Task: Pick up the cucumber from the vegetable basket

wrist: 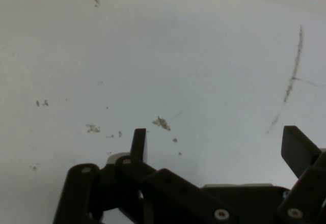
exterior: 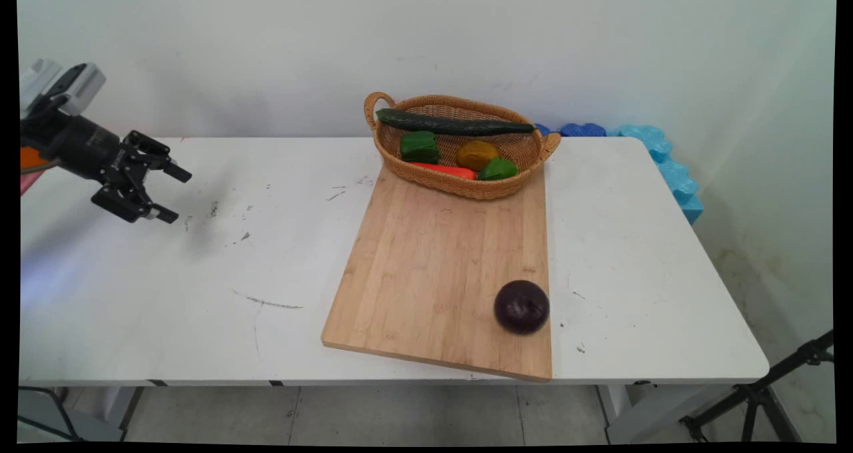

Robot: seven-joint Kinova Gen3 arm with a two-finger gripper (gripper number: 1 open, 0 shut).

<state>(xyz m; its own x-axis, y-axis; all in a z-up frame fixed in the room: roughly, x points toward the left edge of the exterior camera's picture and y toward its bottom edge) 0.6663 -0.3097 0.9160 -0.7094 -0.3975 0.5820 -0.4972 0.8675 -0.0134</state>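
At the left edge of the frame the gripper (exterior: 174,193) hangs above the bare white table (exterior: 133,286), fingers spread wide and empty. Nothing lies near enough to be knocked. Well to its right, at lower centre, a dark purple ball (exterior: 521,307) rests by the cutting board's (exterior: 433,266) edge and might roll off. The basket (exterior: 460,185) of vegetables sits at upper centre.

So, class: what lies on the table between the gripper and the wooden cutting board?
Nothing stands there. In the main view, only bare white table with scuff marks separates the open gripper from the cutting board; the hand view shows the same marked surface.
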